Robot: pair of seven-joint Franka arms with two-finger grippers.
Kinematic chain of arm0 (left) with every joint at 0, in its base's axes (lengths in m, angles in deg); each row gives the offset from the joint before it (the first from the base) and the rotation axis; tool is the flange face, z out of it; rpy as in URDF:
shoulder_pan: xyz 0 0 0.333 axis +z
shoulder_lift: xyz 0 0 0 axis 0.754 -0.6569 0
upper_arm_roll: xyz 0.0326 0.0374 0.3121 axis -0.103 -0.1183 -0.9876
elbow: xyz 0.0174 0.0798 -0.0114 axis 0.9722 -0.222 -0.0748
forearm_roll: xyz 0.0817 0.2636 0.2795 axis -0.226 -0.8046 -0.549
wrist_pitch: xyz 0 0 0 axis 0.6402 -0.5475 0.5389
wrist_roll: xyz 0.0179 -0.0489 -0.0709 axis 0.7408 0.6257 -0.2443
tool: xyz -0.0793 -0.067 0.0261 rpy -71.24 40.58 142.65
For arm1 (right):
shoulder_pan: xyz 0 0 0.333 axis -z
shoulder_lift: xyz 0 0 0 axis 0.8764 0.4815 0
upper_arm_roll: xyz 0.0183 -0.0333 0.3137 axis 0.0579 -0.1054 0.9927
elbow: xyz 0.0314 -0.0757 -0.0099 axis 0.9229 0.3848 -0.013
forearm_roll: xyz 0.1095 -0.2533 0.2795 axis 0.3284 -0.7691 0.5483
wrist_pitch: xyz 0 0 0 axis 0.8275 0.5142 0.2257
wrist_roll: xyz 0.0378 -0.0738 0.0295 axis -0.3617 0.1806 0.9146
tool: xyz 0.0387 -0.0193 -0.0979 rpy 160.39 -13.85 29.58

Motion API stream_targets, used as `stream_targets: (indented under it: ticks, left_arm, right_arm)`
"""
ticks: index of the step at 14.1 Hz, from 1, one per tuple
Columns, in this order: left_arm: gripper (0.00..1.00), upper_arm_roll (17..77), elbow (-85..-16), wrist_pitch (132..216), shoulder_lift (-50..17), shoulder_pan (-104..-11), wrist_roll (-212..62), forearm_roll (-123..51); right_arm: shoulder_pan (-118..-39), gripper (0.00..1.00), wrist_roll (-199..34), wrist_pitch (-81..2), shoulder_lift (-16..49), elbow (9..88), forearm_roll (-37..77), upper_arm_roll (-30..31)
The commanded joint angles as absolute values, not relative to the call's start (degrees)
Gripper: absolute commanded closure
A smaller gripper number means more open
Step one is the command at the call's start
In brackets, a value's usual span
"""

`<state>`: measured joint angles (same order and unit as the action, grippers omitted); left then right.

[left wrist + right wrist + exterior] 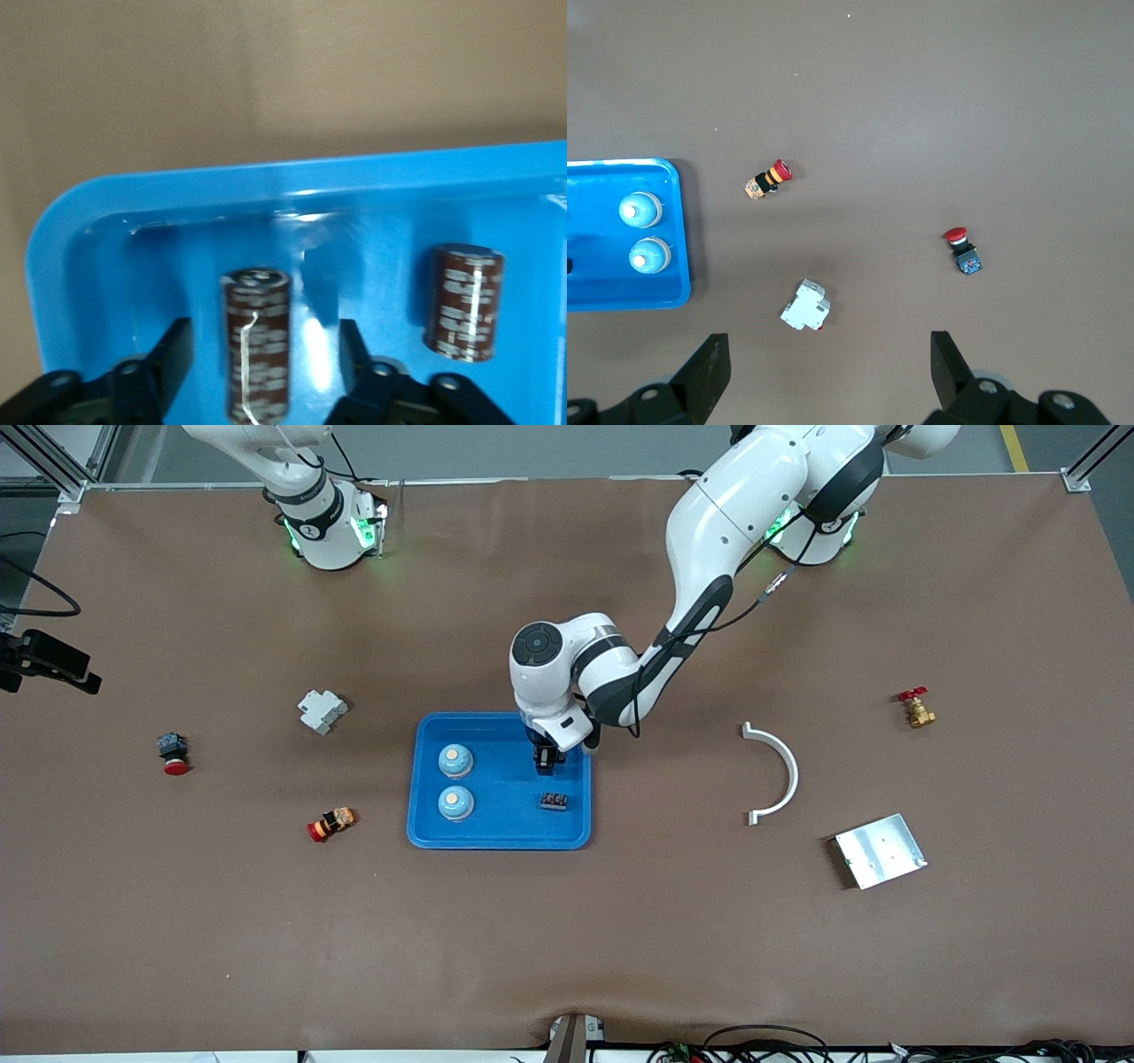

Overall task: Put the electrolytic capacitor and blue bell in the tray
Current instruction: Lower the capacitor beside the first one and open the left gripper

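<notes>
The blue tray (500, 834) lies mid-table, and two blue bells (455, 760) (455, 802) stand in it. One brown electrolytic capacitor (258, 341) rests on the tray floor between the fingers of my left gripper (266, 332). The jaws are open, with a gap on each side of it. A second capacitor (465, 301) (554, 802) lies in the tray nearer to the front camera. In the front view the left gripper (547, 762) hangs low over the tray. My right gripper (830, 372) waits open and empty, high over the right arm's end of the table.
Beside the tray toward the right arm's end lie a white breaker (322, 710), a red-and-yellow button (330, 824) and a red push button (173, 753). Toward the left arm's end lie a white curved piece (749, 733), a silver plate (879, 850) and a brass valve (917, 708).
</notes>
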<state>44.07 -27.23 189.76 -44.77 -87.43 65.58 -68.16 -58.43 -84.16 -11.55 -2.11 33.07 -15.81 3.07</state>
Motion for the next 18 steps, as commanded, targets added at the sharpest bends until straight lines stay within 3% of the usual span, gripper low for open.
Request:
stream_targets:
  ticks: [1, 8, 14, 18]
  left_arm:
    - [0.00, 43.8, -27.0, 188.5, -42.0, -87.0, 64.9, -69.6]
    - [0.00, 46.2, -28.8, 180.7, -35.0, -79.4, 51.3, -66.6]
    - [0.00, 54.0, -41.2, 180.0, -25.4, -64.9, 33.4, -66.6]
    - [0.00, 62.6, -46.5, 180.0, -22.2, -51.3, 20.6, -66.6]
  right_arm:
    - [-57.5, 0.00, -83.6, -10.9, -2.3, 32.6, -15.8, 3.6]
    - [-57.6, 0.00, -83.6, -10.7, -2.4, 32.6, -15.8, 3.7]
    - [-57.5, 0.00, -83.5, -10.6, -2.4, 32.6, -15.8, 3.7]
    - [-57.3, 0.00, -83.5, -10.8, -2.2, 32.6, -15.7, 3.6]
